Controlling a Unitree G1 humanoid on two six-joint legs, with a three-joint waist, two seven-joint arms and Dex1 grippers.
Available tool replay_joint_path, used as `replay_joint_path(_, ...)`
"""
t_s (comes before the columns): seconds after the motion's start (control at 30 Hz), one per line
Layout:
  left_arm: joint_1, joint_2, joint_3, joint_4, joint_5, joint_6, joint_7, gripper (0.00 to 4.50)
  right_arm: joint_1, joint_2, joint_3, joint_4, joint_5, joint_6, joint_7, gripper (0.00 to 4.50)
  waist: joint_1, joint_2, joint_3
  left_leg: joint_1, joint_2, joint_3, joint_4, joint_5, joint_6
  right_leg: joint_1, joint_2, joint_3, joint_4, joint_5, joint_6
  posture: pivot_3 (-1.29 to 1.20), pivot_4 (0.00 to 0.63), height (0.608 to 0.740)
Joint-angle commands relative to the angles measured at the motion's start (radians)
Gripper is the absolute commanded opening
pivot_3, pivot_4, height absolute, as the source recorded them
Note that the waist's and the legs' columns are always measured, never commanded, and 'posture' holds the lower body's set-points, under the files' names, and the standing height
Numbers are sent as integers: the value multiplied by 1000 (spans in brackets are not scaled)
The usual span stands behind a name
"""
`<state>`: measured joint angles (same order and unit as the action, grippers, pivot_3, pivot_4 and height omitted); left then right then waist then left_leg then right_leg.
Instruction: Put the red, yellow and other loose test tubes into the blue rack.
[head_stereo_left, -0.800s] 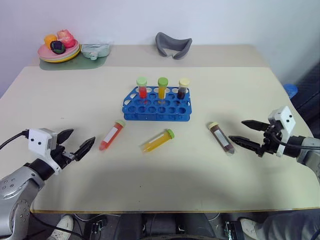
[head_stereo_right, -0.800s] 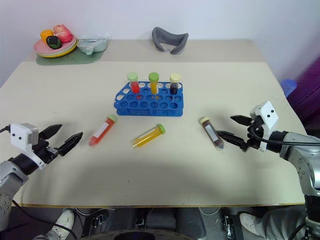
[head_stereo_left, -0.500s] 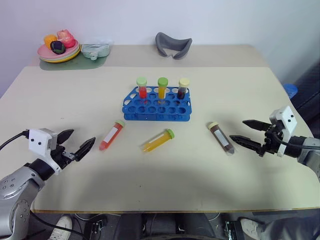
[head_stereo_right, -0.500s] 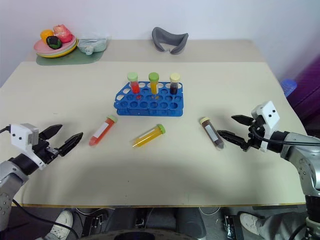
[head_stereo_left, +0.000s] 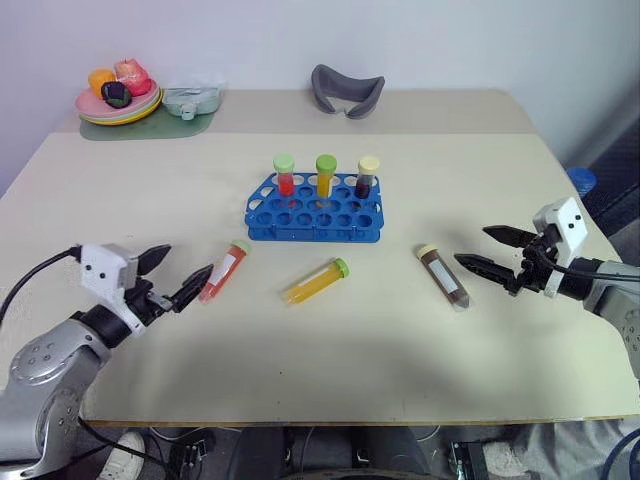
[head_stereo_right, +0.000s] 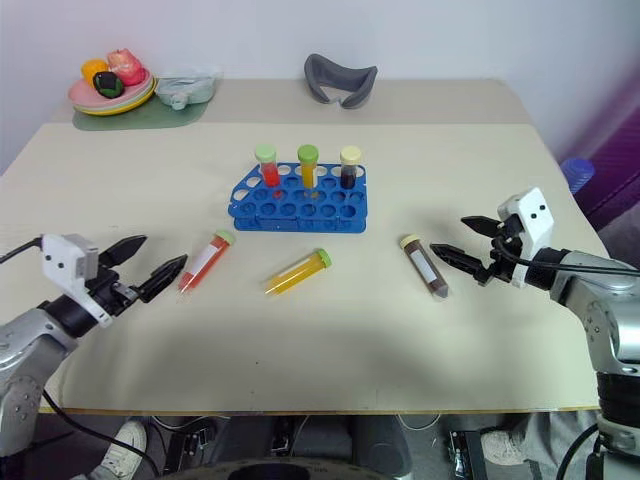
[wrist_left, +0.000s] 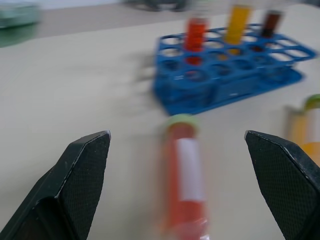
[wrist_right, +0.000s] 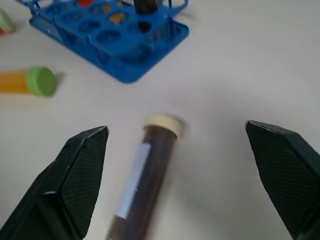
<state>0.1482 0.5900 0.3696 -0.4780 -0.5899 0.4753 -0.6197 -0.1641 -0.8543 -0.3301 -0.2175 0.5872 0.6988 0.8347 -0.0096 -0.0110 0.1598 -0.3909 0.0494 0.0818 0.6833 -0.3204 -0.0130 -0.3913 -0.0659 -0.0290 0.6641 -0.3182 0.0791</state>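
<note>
Both my claws gape wide and empty, each lined up on a loose tube.

My left gripper (head_stereo_left: 180, 278) faces the red-filled, green-capped plastic tube (head_stereo_left: 223, 270); my right gripper (head_stereo_left: 492, 252) faces the brown-filled, cream-capped tube (head_stereo_left: 443, 276). Likely light, stiff, smooth and prone to roll: I'd pinch mid-barrel.

Left tool (head_stereo_left: 176, 276) spread wide, red tube (head_stereo_left: 223, 271) just past its tips. Right tool (head_stereo_left: 484, 250) spread wide, brown tube (head_stereo_left: 443, 276) just beside its lower finger.

My head's two eyes are looking forward and down over the whole beige table (head_stereo_left: 420, 360); my wrist cameras are peering low and close along it, both catching the blue plastic tube rack (wrist_left: 235, 75)
</note>
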Motion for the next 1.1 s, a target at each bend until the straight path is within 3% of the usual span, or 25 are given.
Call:
replay_joint_path(0.03, -32, 22, -80, -56, -16, -6, -66, 4401, -28, -16, -49, -173, 68, 158, -120, 4500, -1, 0, 0, 0, 0, 0, 0, 0, 0, 0, 0, 0, 0, 0, 0, 0, 150, 735)
replay_joint_path(0.17, -91, 29, -209, -63, -9, -11, -138, 4401, -36, -34, -1, -306, 70, 344, -247, 4500, 2, 0, 0, 0, 0, 0, 0, 1, -1, 0, 0, 0, 0, 0, 0, 0, 150, 735)
replay_joint_path(0.43, -130, 19, -413, -47, 66, -86, -248, 4401, -240, 138, 24, -423, 128, 893, -508, 4500, -3, 0, 0, -1, 0, 0, -1, 2, -4, -2, 1, 1, 0, 0, -1, 0, 150, 735)
replay_joint_path(0.63, -118, -16, -487, -54, 99, -119, -253, 4401, -321, 226, 72, -350, 239, 916, -733, 4500, -2, 0, 0, -2, 0, 0, 0, 0, 0, -2, 0, 0, 0, 0, -1, 0, 150, 735)
replay_joint_path(0.73, -121, -34, -506, -41, 112, -132, -249, 4401, -351, 203, 113, -302, 268, 916, -824, 4500, -2, 0, 0, -2, 0, 0, 0, 0, 0, -2, 1, 0, 0, 0, -1, 0, 150, 735)
replay_joint_path(1.1, -119, -57, -553, -43, 130, -152, -257, 4401, -445, 101, 248, -69, 628, 916, -1097, 4500, -2, 0, 0, -2, 0, 0, 0, 0, 0, -2, 1, 1, 0, 0, -1, 0, 150, 735)
